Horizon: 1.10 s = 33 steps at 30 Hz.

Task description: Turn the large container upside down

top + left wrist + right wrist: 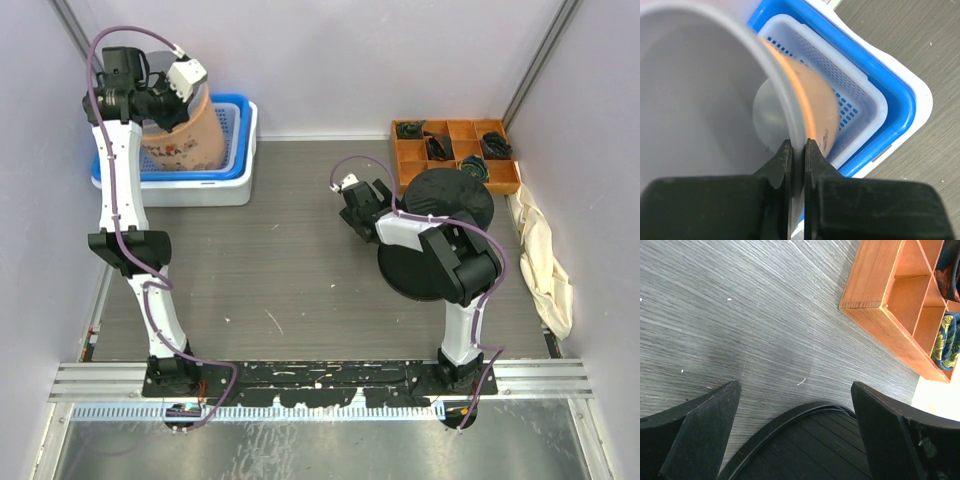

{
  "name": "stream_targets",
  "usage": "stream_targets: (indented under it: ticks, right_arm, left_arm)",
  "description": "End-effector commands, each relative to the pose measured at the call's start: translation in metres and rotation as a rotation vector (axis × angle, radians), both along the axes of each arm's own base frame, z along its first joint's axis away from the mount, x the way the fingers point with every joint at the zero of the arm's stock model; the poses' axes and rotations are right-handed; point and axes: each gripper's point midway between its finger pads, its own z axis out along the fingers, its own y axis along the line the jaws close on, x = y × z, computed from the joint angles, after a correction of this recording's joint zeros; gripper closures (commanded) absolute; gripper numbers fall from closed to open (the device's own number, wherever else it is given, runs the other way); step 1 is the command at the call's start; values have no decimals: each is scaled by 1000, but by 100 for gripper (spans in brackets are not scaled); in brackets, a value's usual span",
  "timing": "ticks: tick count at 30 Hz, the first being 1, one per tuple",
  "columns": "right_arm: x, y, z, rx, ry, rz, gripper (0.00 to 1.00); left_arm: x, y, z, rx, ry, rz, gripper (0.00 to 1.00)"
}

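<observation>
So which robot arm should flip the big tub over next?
Left. The left gripper pinches the rim of the large container, which stands in the blue basket. The right gripper hangs open far away, above the table by the black disc.

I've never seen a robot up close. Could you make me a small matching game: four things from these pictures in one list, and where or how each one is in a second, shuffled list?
Things
1. left gripper
2. right gripper
3. wooden tray
4. large container

Place or state
A. stands in the blue basket, far left
B. open, above the table
C. far right corner, split into compartments
D. pinched shut on a grey rim

Pairs: 1-D, 2-B, 3-C, 4-A
</observation>
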Motion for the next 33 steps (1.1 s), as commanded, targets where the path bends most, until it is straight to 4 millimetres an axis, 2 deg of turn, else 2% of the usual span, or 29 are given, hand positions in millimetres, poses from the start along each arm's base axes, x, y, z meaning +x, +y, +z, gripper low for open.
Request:
stream_targets:
  ticks: [1, 4, 6, 11, 16, 22, 28, 33]
  right_arm:
    - [-40, -23, -56, -61, 232, -10, 0]
    - [-40, -23, -55, -60, 230, -13, 0]
    - [-40, -24, -56, -63, 232, -15, 0]
    - [-40, -26, -57, -66, 234, -22, 0]
    - [-42, -28, -62, -73, 251, -24, 0]
    - [-42, -28, -65, -76, 259, -24, 0]
    - [-43, -28, -66, -71, 266, -24, 0]
    - [-43, -29, -68, -72, 270, -24, 0]
  left_arm:
    - [0, 2, 2, -11, 3, 23, 100]
    - [-4, 1, 7, 5, -7, 13, 100]
    - [-10, -2, 22, 5, -40, 6, 100]
    - [-41, -19, 89, 1, -204, -32, 100]
    - [-68, -23, 139, 105, -356, -62, 100]
    - [-82, -11, 153, 236, -401, -41, 100]
    - [-78, 5, 194, 263, -547, 60, 100]
    - [-76, 5, 202, 292, -576, 62, 100]
